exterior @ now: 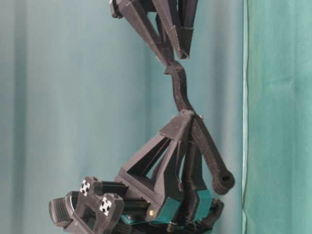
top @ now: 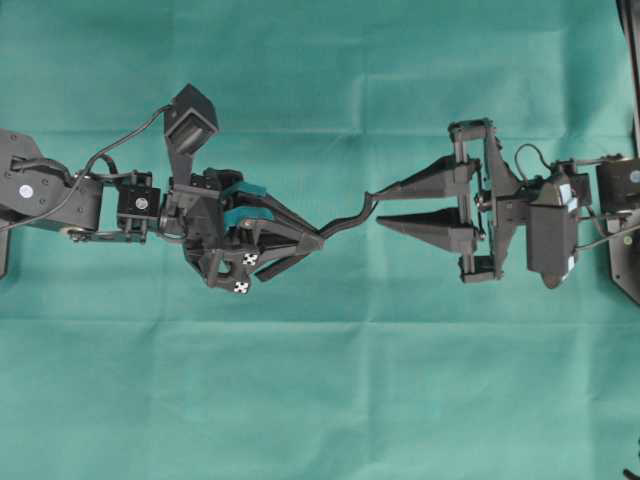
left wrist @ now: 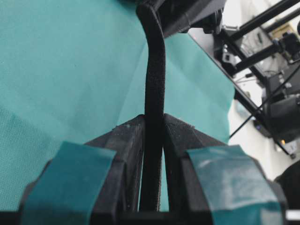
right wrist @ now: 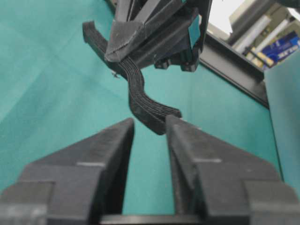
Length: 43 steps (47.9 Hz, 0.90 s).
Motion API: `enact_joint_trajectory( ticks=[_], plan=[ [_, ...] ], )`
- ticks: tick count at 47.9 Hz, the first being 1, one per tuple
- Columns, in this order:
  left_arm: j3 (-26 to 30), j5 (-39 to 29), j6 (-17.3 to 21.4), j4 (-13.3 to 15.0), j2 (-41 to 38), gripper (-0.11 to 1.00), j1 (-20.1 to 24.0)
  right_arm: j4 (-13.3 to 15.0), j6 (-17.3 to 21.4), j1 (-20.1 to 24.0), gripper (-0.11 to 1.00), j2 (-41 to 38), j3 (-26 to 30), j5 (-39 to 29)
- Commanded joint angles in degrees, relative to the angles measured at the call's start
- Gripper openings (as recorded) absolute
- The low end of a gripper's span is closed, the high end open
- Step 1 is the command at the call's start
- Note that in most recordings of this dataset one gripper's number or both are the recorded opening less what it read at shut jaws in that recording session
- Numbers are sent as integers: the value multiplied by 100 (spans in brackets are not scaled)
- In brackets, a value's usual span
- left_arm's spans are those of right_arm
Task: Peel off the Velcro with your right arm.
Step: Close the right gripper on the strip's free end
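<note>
Between open right arm (right wrist: 149, 129) jaws: Velcro (right wrist: 150, 112) tip, left gripper (top: 318, 240) clamped.

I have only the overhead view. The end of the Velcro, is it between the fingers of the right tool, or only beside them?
Observer: The right wrist view shows the end of the Velcro between the two fingers of the right tool. The jaws are open and not pinching it.
Operator: And the left tool, does it hold well?
Observer: In its wrist view the left tool clamps the strip between both fingers.
Operator: Are the layers already parted?
Observer: At the free end, in the right wrist view, I can see no split.
</note>
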<state>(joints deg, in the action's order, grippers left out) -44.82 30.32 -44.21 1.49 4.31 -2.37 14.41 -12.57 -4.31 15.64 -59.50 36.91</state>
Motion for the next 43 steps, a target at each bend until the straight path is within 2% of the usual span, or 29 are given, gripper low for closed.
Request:
enact_joint_trajectory(
  ticks=[1,43],
  plan=[
    [62,70,18,9,114,10,53,-9,18,35,-3,26,97,53],
    [53,70,44,9,114,10,123,18,18,79,-8,26,70,18]
  ],
)
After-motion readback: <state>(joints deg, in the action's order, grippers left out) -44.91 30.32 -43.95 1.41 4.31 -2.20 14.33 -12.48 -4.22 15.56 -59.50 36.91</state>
